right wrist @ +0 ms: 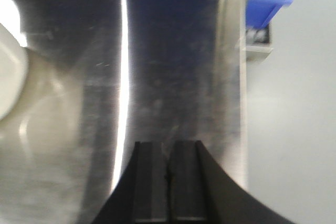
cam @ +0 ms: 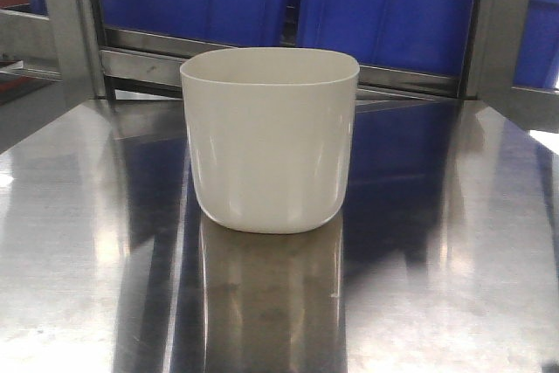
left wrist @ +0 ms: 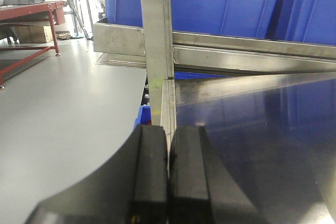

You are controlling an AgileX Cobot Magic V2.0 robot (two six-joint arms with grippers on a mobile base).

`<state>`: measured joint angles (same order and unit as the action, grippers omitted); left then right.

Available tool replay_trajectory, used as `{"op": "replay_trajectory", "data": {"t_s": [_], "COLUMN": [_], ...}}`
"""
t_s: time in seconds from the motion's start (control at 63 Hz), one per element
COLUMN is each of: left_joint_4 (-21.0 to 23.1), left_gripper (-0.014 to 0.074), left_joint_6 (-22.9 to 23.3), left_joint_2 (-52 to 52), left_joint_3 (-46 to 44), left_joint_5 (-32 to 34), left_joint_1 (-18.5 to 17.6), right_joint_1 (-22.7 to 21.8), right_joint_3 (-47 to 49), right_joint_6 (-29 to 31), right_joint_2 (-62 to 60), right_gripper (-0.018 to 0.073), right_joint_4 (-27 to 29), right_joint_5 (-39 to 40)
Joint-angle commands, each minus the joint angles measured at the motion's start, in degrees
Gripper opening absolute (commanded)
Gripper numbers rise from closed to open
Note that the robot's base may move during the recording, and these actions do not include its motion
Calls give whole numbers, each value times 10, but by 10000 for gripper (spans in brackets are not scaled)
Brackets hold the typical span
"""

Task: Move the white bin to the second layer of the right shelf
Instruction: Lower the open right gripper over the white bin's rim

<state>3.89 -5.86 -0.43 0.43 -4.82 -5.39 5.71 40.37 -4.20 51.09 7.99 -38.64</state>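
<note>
On the left, the left gripper (left wrist: 168,179) has its two black fingers (left wrist: 149,171) pressed together, with nothing between them. It is at the left edge of the steel table (left wrist: 262,129), in front of an upright steel post (left wrist: 156,40). The grey floor (left wrist: 63,114) lies further to the left.

In the middle, the white bin (cam: 269,141) stands upright on the steel table, well clear of its back edge, and its open top faces up. No gripper touches it. Behind it, on a higher level, big blue crates (cam: 384,15) stand side by side.

On the right, the right gripper (right wrist: 168,182) also has its fingers closed against each other and holds nothing. It is over the table near the right edge. In its camera the bin shows only at the left border, well apart from the fingers.
</note>
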Motion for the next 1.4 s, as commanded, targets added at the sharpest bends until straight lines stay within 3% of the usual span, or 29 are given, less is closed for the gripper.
{"op": "replay_trajectory", "data": {"t_s": [0.0, 0.159, 0.445, 0.746, 1.0, 1.382], "left_joint_4": [3, 3, 3, 3, 3, 3], "left_gripper": [85, 85, 85, 85, 85, 85], "left_joint_6": [1, 1, 1, 1, 1, 1], "left_joint_2": [-8, -8, -8, -8, -8, -8], "left_joint_3": [21, 21, 21, 21, 21, 21], "left_joint_5": [48, 48, 48, 48, 48, 48], "left_joint_1": [-5, -5, -5, -5, -5, -5], "right_joint_1": [30, 75, 135, 191, 212, 239], "right_joint_3": [50, 113, 271, 442, 544, 602], "right_joint_6": [-50, -102, -149, -154, -282, -286], "right_joint_2": [29, 99, 208, 324, 427, 486], "right_gripper": [48, 104, 392, 396, 396, 396], "right_joint_4": [8, 7, 6, 14, -40, -64], "right_joint_5": [-1, -46, -163, -248, -293, -319]}}
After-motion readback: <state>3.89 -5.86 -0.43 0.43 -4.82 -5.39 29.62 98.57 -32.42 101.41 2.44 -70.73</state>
